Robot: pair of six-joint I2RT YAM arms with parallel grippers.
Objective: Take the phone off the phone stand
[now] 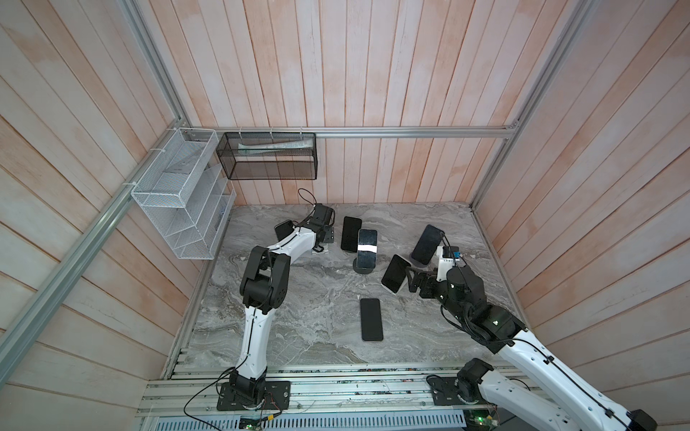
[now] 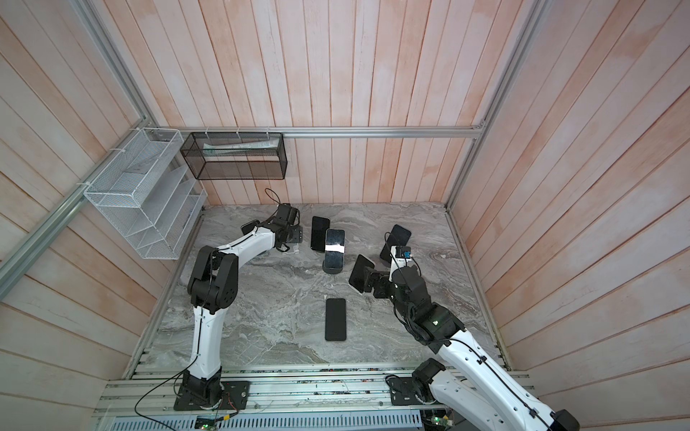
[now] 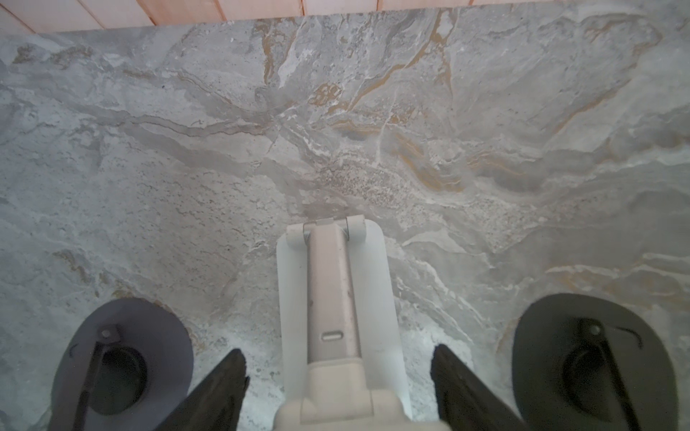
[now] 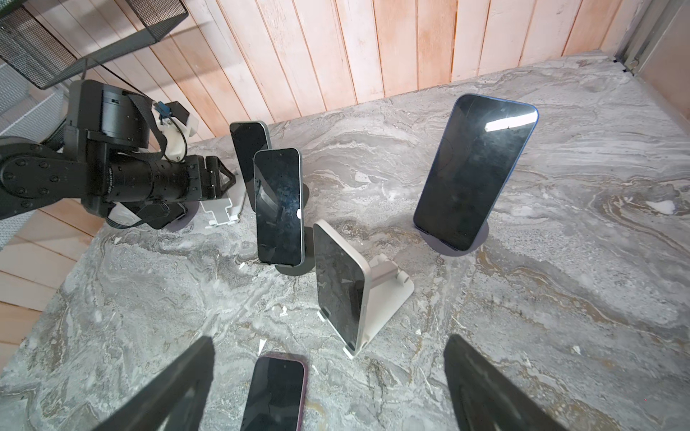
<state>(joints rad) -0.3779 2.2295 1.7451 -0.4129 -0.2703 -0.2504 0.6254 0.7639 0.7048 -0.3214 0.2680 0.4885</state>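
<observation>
Where the grey marbled table (image 4: 560, 298) meets pink plank walls (image 1: 373, 74), one phone (image 4: 338, 283) leans on its white stand (image 4: 392, 298) before the right gripper (image 4: 328, 340), jaws wide apart; left gripper (image 3: 338, 351) jaws apart, straddling a bare stand (image 3: 295, 298).

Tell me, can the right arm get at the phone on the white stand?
Probably yes. The right gripper is open and faces the phone on its white stand from close by, with nothing between them.

Glossy phone (image 4: 279, 206), matt veined stone table (image 4: 560, 306)
</observation>
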